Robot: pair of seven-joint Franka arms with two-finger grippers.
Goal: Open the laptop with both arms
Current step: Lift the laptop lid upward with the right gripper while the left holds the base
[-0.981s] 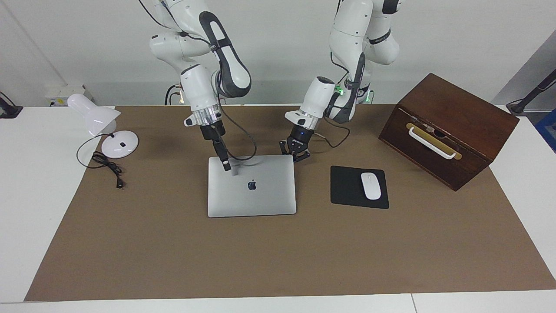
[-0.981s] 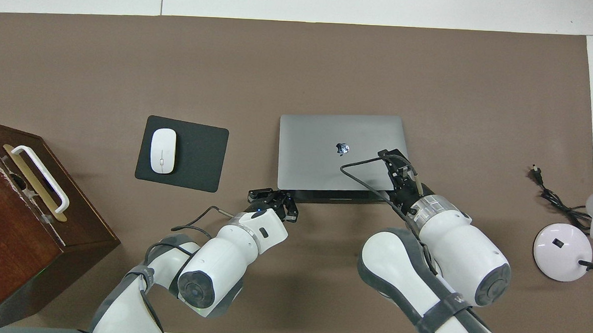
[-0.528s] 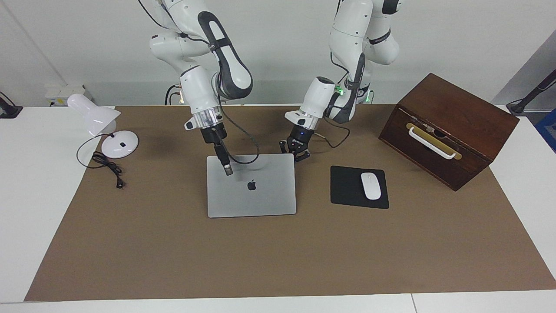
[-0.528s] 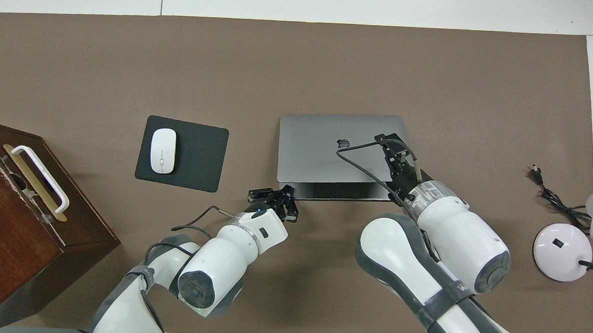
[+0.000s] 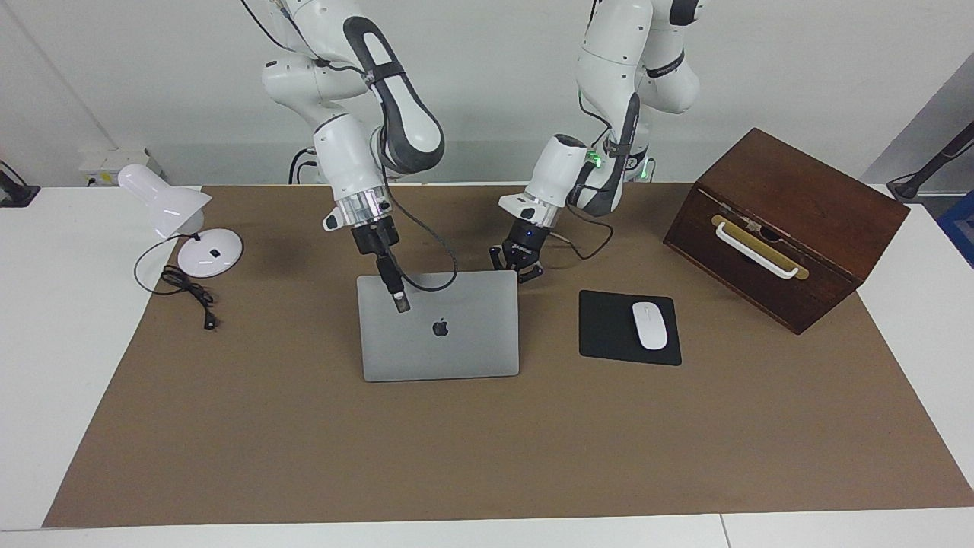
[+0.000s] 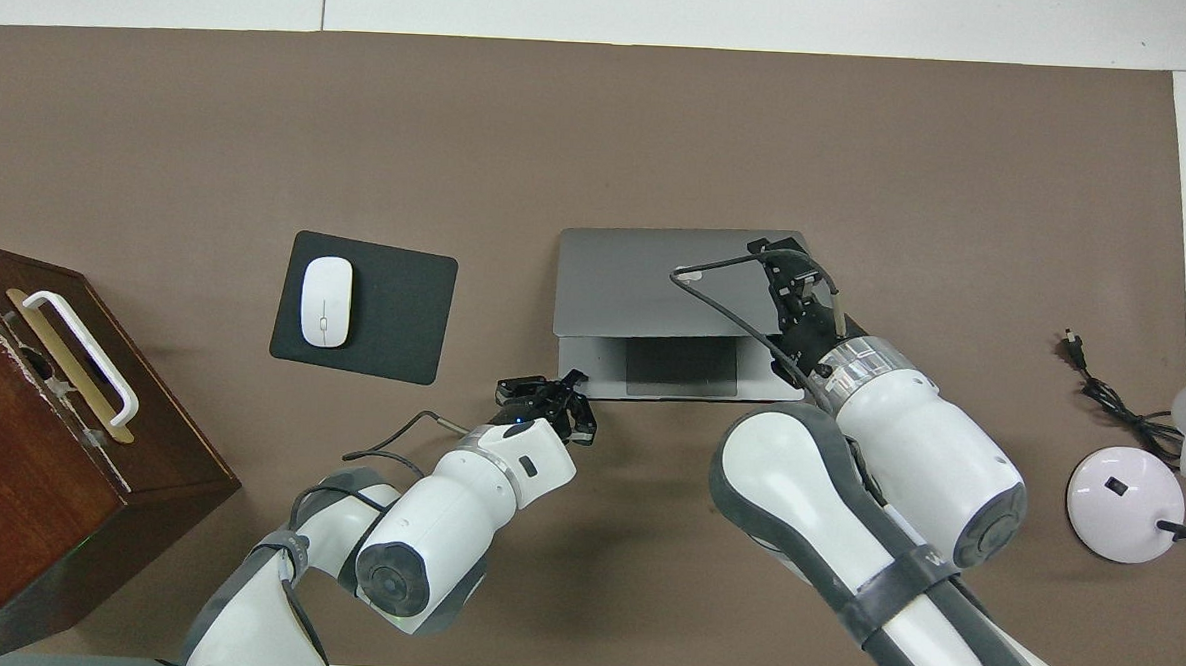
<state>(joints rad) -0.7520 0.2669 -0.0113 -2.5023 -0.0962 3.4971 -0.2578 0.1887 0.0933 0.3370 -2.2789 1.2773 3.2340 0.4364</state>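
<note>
we see the laptop (image 5: 439, 327) in the middle of the brown mat (image 5: 487, 441), partly open: its silver lid (image 6: 655, 284) with the dark apple logo is tilted up from the edge nearest the robots, and in the overhead view the grey trackpad (image 6: 681, 366) and a strip of the base show below the raised edge. the hinge edge lies on the side away from the robots.

our right gripper (image 5: 397, 298) comes down from the right arm (image 5: 358, 144) and sits at the raised lid's edge, toward the right arm's end of the laptop; whether its fingers are apart or together we cannot tell. a black cable (image 5: 430, 262) loops from its wrist across the lid's top edge.

our left gripper (image 5: 519, 269) is low at the laptop's corner nearest the robots, toward the left arm's end, and its fingertips are together with nothing between them. it seems to touch the base corner there, though we cannot be sure of contact. the left arm (image 5: 609, 114) bends down to it from above.

beside the laptop, toward the left arm's end, a white mouse (image 5: 650, 325) lies on a black mouse pad (image 5: 605, 327). next along stands a dark wooden box (image 5: 791, 224) with a white handle (image 5: 757, 251). toward the right arm's end a white desk lamp (image 5: 179, 217) stands at the mat's edge, its black cord (image 5: 186, 293) trailing onto the mat.
</note>
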